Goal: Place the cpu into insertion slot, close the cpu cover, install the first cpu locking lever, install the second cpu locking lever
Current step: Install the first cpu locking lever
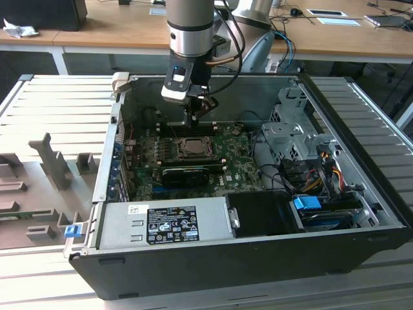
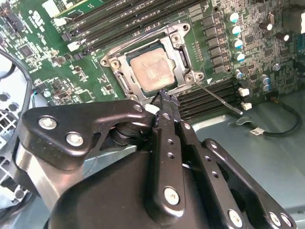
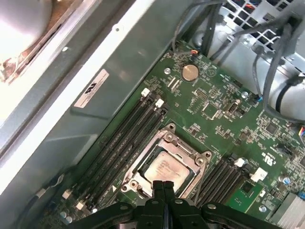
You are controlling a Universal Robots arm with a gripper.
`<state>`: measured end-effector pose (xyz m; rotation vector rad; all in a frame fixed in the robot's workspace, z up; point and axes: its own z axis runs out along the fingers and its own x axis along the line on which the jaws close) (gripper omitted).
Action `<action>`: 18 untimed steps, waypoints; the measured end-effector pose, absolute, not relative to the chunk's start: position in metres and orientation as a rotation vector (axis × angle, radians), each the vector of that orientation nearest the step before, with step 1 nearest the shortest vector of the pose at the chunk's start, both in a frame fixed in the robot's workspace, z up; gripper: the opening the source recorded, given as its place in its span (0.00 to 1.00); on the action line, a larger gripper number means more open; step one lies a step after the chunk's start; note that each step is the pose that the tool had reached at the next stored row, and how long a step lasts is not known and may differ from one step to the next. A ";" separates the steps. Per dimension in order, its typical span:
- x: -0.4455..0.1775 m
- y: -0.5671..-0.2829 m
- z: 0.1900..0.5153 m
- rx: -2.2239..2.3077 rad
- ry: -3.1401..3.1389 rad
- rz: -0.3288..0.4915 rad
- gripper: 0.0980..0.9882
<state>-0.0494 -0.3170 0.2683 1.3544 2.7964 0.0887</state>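
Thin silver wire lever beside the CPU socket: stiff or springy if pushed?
The thin silver wire lever is long and slender: probably springy, not rigid. Its smooth narrow rod may slip off a pushing tip. One end meets the silvery square cover frame, so it likely pivots.

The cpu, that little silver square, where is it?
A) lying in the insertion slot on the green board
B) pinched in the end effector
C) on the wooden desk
A: the cpu lies flat on the green board, framed by the cpu cover.
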 end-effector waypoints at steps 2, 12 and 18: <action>-0.049 -0.317 0.268 1.332 2.808 0.089 0.01; -0.049 -0.317 0.268 1.120 2.903 0.093 0.01; -0.049 -0.317 0.268 1.022 2.941 0.094 0.01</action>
